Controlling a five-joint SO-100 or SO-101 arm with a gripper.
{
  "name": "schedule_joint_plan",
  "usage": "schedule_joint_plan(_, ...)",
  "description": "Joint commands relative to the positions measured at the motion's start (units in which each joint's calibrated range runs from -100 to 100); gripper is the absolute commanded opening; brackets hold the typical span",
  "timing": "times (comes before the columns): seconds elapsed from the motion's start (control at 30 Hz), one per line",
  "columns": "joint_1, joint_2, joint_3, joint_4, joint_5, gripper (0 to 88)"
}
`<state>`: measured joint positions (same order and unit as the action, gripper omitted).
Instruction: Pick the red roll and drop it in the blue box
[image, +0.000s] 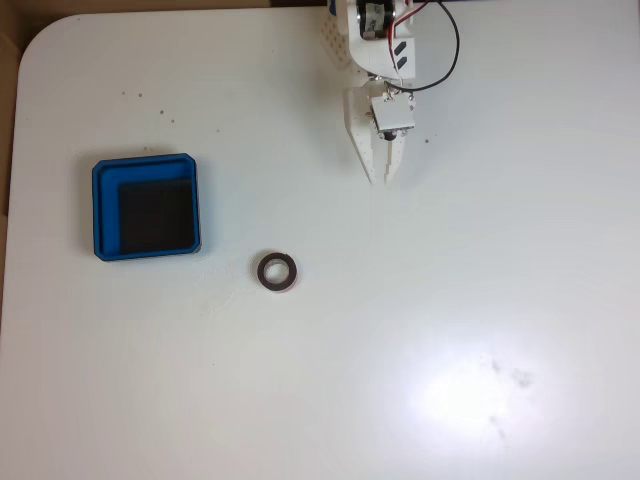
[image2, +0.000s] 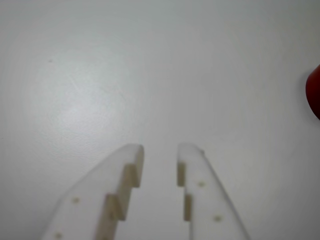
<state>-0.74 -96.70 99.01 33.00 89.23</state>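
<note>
Fixed view, arm: the white arm (image: 378, 45) enters from the top edge, right of centre, seen from above; it points down the picture over the white table (image: 450, 300); red and black wires loop beside its wrist.
Fixed view, gripper: the gripper (image: 380, 178) ends in two pale fingers whose tips lie almost together, a thin slit between them; nothing is held; the tips hang over bare table.
Fixed view, roll: the roll (image: 277, 272) lies flat below and left of the gripper, well apart from it; dark reddish-brown ring, pale centre.
Fixed view, box: the box (image: 146, 206) sits at the left, blue rim around a black floor; the roll is near its lower right corner, not touching.
Wrist view, gripper: the gripper (image2: 160, 156) rises from the bottom edge; its two stepped white fingers (image2: 120, 175) stand slightly apart, a narrow gap showing table between them; they grip nothing.
Wrist view, roll: a red sliver of the roll (image2: 314, 97) shows at the right edge, blurred, away from the fingers.
Wrist view, table: plain white with a soft glare at left.
</note>
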Motion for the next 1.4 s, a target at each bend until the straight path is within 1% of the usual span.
schedule_joint_plan(0.0,0.5,-0.2,0.9,-0.5,0.2,0.5)
schedule_joint_plan(0.9,1.4,-0.2,0.7,-0.5,0.2,0.5)
schedule_joint_plan(1.37,17.0,-0.2,0.7,-0.5,0.3,0.5)
